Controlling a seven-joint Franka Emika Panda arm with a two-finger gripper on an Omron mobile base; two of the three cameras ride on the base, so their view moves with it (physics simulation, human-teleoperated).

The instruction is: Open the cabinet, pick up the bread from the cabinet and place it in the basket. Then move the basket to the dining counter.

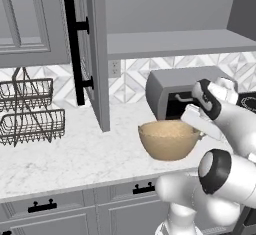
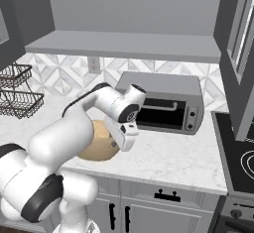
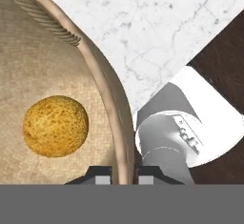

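The end effector (image 3: 120, 178) pinches the basket (image 1: 168, 140) by its rim, one finger inside and one outside; the bread (image 3: 55, 126) lies in it. The basket seems just clear of the marble bench (image 1: 75, 159) — a one-sided rim grip could let it tilt and spill the bread.

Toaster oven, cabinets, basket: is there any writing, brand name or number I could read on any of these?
None: no readable text in any view.
The toaster oven has small knobs on its front panel; any markings there are too small to read.
The basket, bread and cabinet door are plain.
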